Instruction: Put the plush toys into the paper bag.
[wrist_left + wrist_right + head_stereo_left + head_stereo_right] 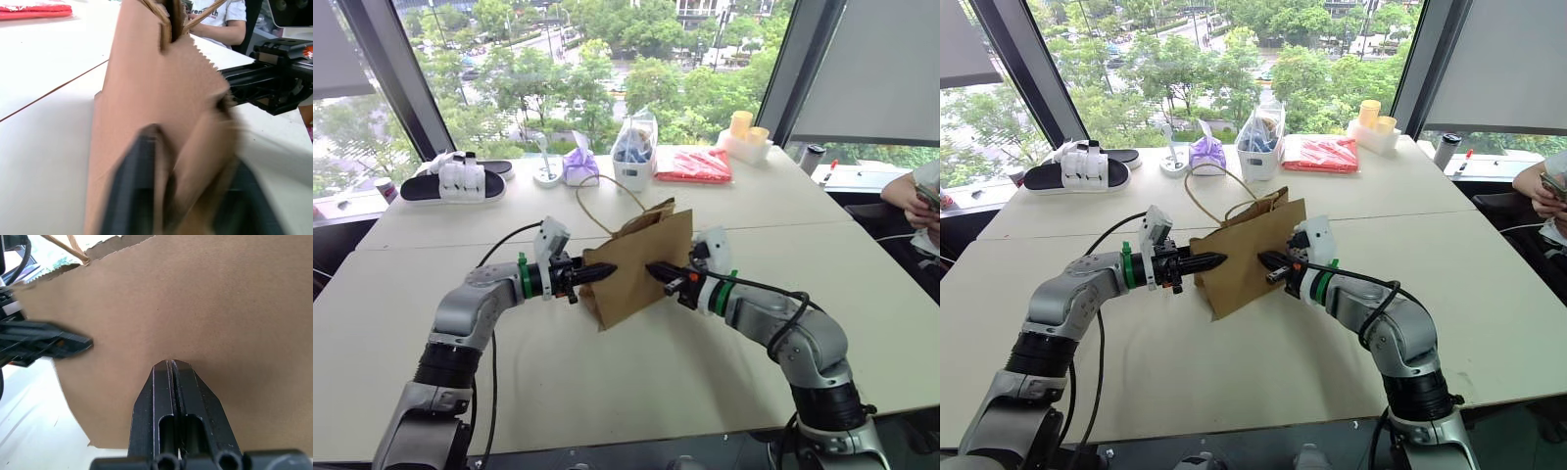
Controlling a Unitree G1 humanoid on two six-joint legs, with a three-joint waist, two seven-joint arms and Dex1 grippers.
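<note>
— How are the two arms set?

— Both reach forward and bend inward at the elbows, so the wrists point toward each other across the middle. The left pincer point(607, 271) lies about level, aimed forward and to the right; the right pincer point(656, 269) tips slightly downward, aimed forward and to the left.

— And the fingers?

— On the right, the two black fingers point(172, 382) are pressed flat together, tips touching. On the left, the fingers point(134, 186) are drawn in close, pinching a fold of the paper bag point(636, 257) between them.

— How near are the tips?

— Near each other, not touching.
</note>
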